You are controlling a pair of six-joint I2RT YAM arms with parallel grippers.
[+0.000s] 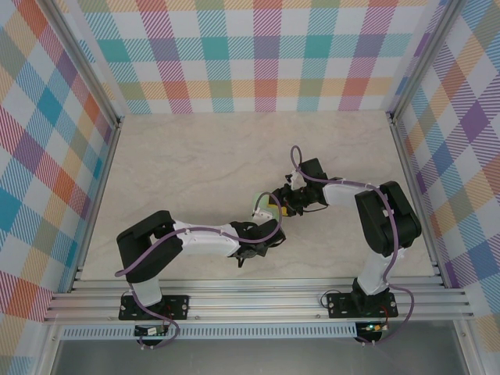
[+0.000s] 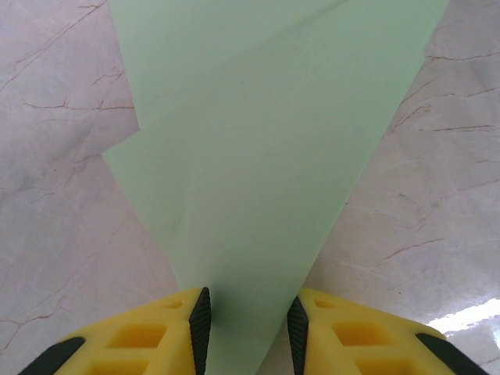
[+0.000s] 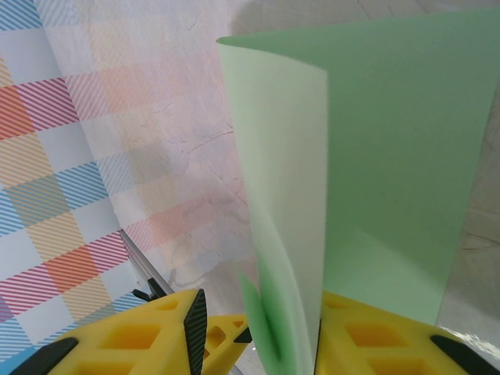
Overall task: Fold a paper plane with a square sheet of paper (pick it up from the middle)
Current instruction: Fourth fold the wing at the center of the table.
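Bases of both arms (image 1: 154,306) sit closest, at the rail. Beyond them the left pincer (image 1: 269,223) and right pincer (image 1: 286,205) meet tip to tip over the table (image 1: 187,164), and the sheet (image 1: 258,208) shows as a pale scrap just beside both tips. From the left wrist, the left pincer (image 2: 244,320) stands partly spread, its black pads (image 2: 201,320) apart, and the sheet (image 2: 266,156) fills the gap face-on. Its narrow end lies between the pads, reaching both, and it widens straight ahead of the fingers, long axis along them, with a slanted layer edge crossing its far part. Whether the pads squeeze it I cannot tell. From the right wrist, the right pincer (image 3: 259,312) is also partly spread. The sheet (image 3: 391,156) rises out of its gap in two layers that open like a V, the fold running straight away from the fingers. The flat layer lies against one finger, while the curved layer stands a little clear of the other pad (image 3: 197,324). Pinched or merely standing there, I cannot tell.
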